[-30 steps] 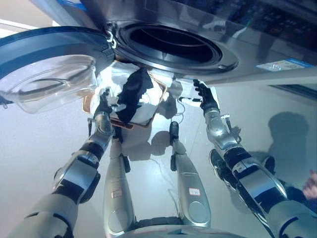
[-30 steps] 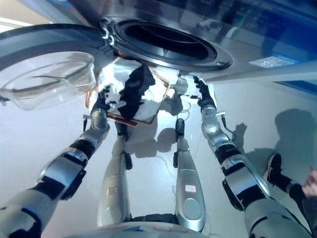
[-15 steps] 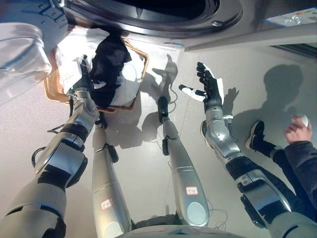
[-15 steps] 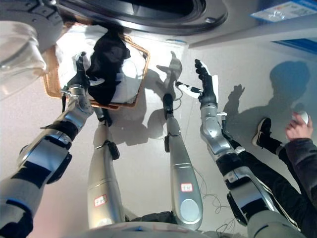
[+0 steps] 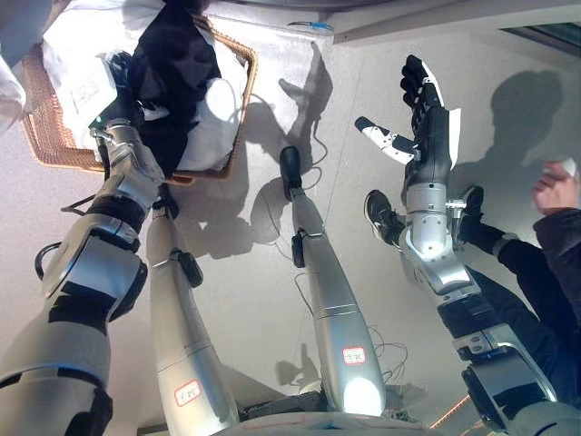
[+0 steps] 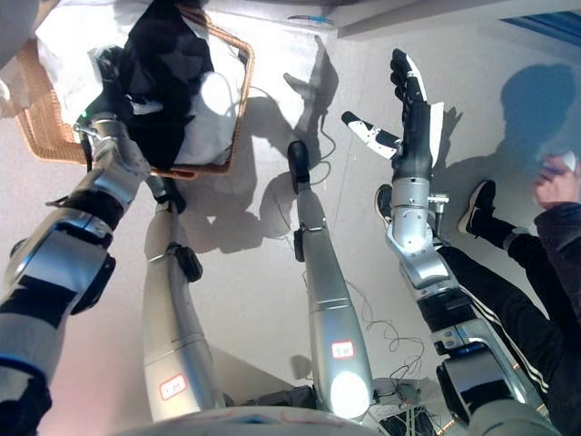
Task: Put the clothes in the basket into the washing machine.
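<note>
A: Where did the clothes sit relative to the hands?

B: They lay in the wicker basket [image 5: 50,145] on the floor at the upper left of both eye views. A dark garment [image 5: 172,68] was draped over white laundry [image 5: 213,113], its long axis running from the basket's far edge down toward the near rim. The left hand [image 5: 116,77] was right at that pile, at the dark garment's left edge.

A: Was it gripping the garment?

B: I could not tell. Its fingers were lost against the dark cloth, so whether they had closed on fabric or only rested there was not shown.

A: And the other one?

B: The right hand [image 6: 407,100] was well apart from the basket, raised over bare floor [image 5: 263,300] with fingers straight and thumb spread wide, holding nothing. The left arm was plainly the nearer one, so I judged any pick would fall to it.

A: The washing machine?

B: Only a grey strip along the top edge, too little to place the drum opening. My guess was that the lift had to go up and away from the robot.

A: Any writing?

B: A small label [image 5: 86,89] showed on the left hand's white back plate, unreadable. A person [image 6: 558,227] sat at the far right
</note>
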You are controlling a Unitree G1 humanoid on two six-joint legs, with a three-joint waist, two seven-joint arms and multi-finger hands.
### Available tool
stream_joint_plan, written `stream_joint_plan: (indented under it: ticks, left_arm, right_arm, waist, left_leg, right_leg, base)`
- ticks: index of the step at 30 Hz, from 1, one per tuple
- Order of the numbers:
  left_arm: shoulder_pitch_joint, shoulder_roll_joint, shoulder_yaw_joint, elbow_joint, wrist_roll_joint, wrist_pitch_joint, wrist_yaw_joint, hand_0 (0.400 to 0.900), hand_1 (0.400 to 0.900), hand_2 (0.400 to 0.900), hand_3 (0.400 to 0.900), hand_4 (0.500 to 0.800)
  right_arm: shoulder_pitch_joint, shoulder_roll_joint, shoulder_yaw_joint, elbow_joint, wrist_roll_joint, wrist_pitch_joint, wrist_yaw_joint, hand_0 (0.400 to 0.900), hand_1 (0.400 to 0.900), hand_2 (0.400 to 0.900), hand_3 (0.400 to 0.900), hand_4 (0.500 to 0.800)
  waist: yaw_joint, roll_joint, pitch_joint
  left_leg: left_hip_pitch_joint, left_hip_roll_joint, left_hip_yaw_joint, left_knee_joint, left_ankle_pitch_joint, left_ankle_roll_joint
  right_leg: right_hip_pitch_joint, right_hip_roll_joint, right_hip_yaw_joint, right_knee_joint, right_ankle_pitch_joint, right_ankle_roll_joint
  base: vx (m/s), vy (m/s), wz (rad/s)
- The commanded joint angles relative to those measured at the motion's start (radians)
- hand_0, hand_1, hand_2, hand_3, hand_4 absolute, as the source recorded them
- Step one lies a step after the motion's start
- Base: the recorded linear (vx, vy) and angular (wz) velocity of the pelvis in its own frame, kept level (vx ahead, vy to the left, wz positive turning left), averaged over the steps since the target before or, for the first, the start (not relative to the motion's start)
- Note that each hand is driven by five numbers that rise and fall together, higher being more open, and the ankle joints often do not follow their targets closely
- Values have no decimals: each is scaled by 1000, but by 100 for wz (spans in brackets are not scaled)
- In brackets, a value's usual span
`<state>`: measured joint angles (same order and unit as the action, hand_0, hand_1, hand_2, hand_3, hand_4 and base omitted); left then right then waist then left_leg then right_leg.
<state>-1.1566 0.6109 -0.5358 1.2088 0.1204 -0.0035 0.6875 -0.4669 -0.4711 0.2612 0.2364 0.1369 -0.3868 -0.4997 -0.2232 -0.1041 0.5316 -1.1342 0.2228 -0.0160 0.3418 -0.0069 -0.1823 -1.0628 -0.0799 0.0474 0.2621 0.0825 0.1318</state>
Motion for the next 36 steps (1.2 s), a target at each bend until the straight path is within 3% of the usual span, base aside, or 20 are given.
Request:
stream_joint_plan:
  ticks: [1, 5, 6, 14, 20, 24, 25, 26, 27, 29, 30, 33, 36]
  left_arm:
    - [40, -58, 11, 30, 8, -35, 8, 400, 400, 400, 400, 500]
    - [83, -92, 22, 14, -6, -47, -2, 400, 400, 400, 400, 500]
    - [118, -124, 29, -2, -11, -55, -15, 400, 400, 400, 400, 500]
    - [275, -215, 101, -55, -122, -112, -80, 400, 400, 400, 400, 500]
    - [325, -237, 144, -104, -238, -155, -132, 400, 400, 400, 400, 500]
    - [332, -252, 204, -134, -432, -191, -202, 400, 400, 400, 400, 500]
    - [329, -263, 239, -155, -575, -222, -258, 400, 400, 400, 400, 500]
    - [329, -263, 239, -154, -575, -222, -258, 400, 400, 400, 400, 500]
    - [310, -272, 288, -176, -770, -249, -324, 400, 400, 400, 400, 500]
    - [297, -270, 300, -187, -813, -254, -342, 400, 400, 400, 400, 500]
    - [260, -259, 335, -205, -950, -261, -392, 400, 400, 400, 400, 500]
    - [218, -239, 356, -191, -1010, -256, -402, 400, 400, 400, 400, 500]
    - [110, -221, 363, -185, -1105, -250, -426, 400, 400, 400, 400, 500]
  right_arm:
    - [90, -18, -16, -81, -19, -80, -42, 900, 900, 900, 900, 800]
    - [89, -13, 1, -55, -14, -72, -30, 900, 900, 900, 900, 800]
    - [83, -5, 13, -17, -10, -61, -20, 900, 900, 900, 900, 800]
    - [44, 50, 59, 221, 27, -6, 18, 900, 900, 900, 900, 800]
    - [5, 70, 79, 330, 63, 24, 55, 900, 900, 900, 900, 800]
    - [-11, 75, 73, 382, 93, 42, 81, 900, 900, 900, 900, 800]
    - [-15, 77, 70, 411, 109, 56, 96, 900, 900, 900, 900, 800]
    - [-16, 77, 70, 411, 109, 56, 96, 900, 900, 900, 900, 800]
    - [-27, 87, 72, 439, 131, 69, 108, 900, 900, 900, 900, 800]
    - [-37, 92, 78, 449, 141, 76, 115, 900, 900, 900, 900, 800]
    - [-42, 99, 93, 450, 151, 83, 134, 900, 900, 900, 900, 800]
    - [-39, 101, 100, 449, 163, 92, 147, 900, 900, 900, 900, 800]
    - [-7, 99, 104, 425, 165, 102, 163, 900, 900, 900, 900, 800]
  waist:
    - [-12, 8, -100]
    - [-4, 24, -104]
    - [6, 37, -103]
    - [60, 75, -66]
    - [74, 96, -62]
    - [72, 110, -71]
    - [67, 117, -77]
    - [68, 118, -79]
    - [61, 122, -87]
    - [58, 123, -91]
    - [48, 122, -95]
    - [41, 121, -98]
    - [22, 129, -110]
  left_leg:
    - [-17, 33, -126, 27, 132, -12]
    - [29, 38, -112, -1, 141, -17]
    - [82, 37, -101, -29, 151, -21]
    - [371, 28, -32, -199, 209, -31]
    - [505, 34, 8, -249, 222, -30]
    - [570, 36, 31, -271, 219, -28]
    - [598, 36, 38, -273, 211, -26]
    - [594, 37, 38, -274, 214, -26]
    - [618, 37, 45, -273, 201, -24]
    - [620, 39, 49, -273, 202, -24]
    - [632, 40, 56, -271, 191, -25]
    - [636, 42, 64, -272, 188, -26]
    - [638, 41, 69, -289, 192, -30]
  right_leg:
    - [-57, -53, -13, 125, 11, 79]
    - [-30, -53, -8, 120, 8, 76]
    - [5, -50, -1, 113, 6, 72]
    - [220, -47, 27, 51, -4, 63]
    - [326, -47, 38, 14, -7, 60]
    - [380, -47, 50, -12, -3, 64]
    - [397, -48, 59, -9, -8, 66]
    - [394, -47, 59, -13, -3, 66]
    - [411, -47, 66, -13, -9, 67]
    - [408, -46, 70, -18, -2, 69]
    - [417, -45, 76, -22, -6, 74]
    - [420, -46, 78, -28, -5, 76]
    - [425, -53, 75, -49, 1, 82]
  base:
    - [0, 0, 0]
    - [0, 0, 0]
    - [31, -24, -1]
    - [46, -21, -7]
    - [35, -1, -12]
    - [41, 0, -10]
    - [42, 12, -8]
    - [62, 26, -15]
    - [31, 15, -10]
    - [32, 25, -16]
    - [34, 25, -20]
    - [21, -1, -3]
    - [63, -11, 6]
